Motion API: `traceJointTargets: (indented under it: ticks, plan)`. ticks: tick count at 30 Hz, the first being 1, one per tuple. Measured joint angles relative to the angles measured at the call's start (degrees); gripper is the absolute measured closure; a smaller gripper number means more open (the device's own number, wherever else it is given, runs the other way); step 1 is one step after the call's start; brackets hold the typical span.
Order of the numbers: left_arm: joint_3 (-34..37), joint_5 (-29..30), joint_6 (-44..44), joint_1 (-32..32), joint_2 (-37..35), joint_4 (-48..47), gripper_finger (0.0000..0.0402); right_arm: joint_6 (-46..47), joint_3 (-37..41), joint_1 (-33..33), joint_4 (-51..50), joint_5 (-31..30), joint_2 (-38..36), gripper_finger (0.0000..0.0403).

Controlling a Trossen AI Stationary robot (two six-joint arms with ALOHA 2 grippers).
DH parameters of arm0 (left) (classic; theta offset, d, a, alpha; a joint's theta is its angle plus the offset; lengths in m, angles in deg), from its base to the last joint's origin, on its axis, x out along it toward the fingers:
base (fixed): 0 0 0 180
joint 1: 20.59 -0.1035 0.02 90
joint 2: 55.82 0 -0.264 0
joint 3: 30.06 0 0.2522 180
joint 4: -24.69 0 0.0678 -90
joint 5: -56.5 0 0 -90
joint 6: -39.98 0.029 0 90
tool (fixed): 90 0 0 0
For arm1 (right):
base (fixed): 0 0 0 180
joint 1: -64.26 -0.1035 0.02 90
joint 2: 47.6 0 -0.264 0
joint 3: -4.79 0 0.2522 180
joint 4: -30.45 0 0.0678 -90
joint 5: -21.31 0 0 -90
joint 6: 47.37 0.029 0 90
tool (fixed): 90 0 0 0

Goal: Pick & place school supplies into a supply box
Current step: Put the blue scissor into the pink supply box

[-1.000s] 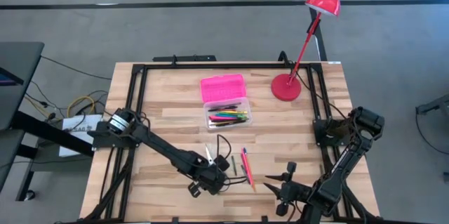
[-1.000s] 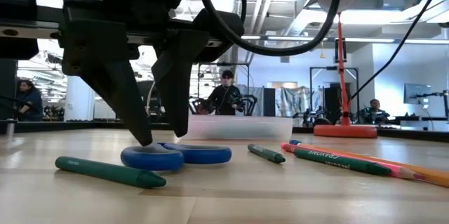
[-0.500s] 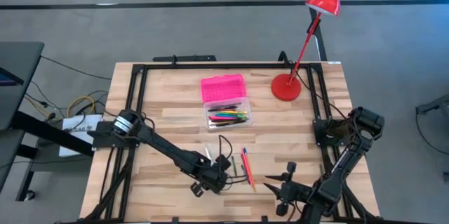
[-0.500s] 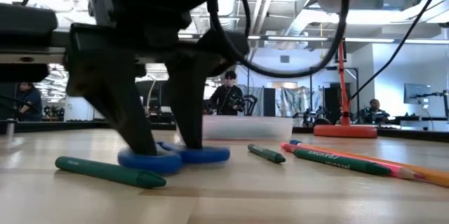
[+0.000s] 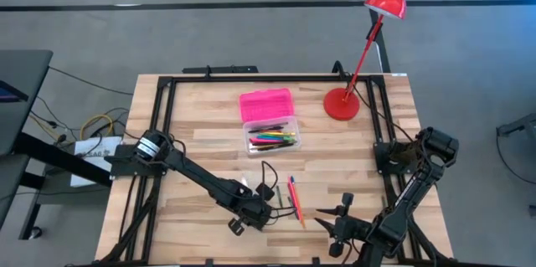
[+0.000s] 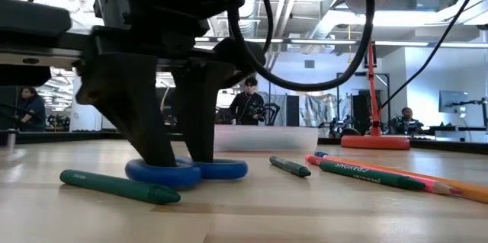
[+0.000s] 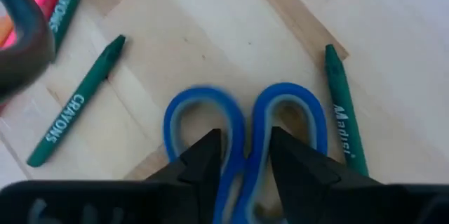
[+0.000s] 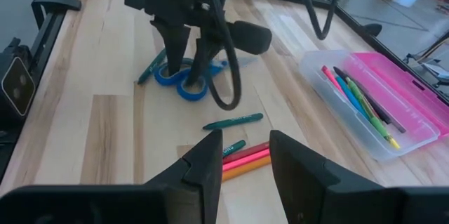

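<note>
- From above, the left gripper [image 5: 251, 213] is down at the near middle of the table [image 5: 201, 146], right on top of the scissors, which its own body hides here. The supply box [image 5: 270, 138] sits open far past the fingers, with many pens inside and its pink lid [image 5: 266, 104] behind it. The right gripper [image 5: 335, 227] waits at the near edge, fingers apart, holding nothing
- From table height, the two left fingers [image 6: 149, 125] stand on the blue scissors [image 6: 187, 171], one in each handle ring. A green crayon [image 6: 114, 186] lies just in front of them, and more crayons [image 6: 358, 173] lie off to the side
- From the left wrist, each finger tip sits inside a ring, with the middle of the two handles between them. They are partly closed, pressing toward that middle. I think the grip is only just made
- From the right wrist, the scissors [image 8: 184, 80] lie flat under the left fingers
- To do this well, squeeze the handles firmly, lift straight up, and keep clear of the crayons
</note>
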Motion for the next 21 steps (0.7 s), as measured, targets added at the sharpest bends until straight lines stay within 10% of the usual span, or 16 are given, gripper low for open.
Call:
traceJointTargets:
  ticks: [21]
  plan:
    - [0.10,6.79,-8.18,-4.98,0.00,-2.30,0.0334,0.00,0.00,0.00,0.00,-0.02,0.00,0.0291]
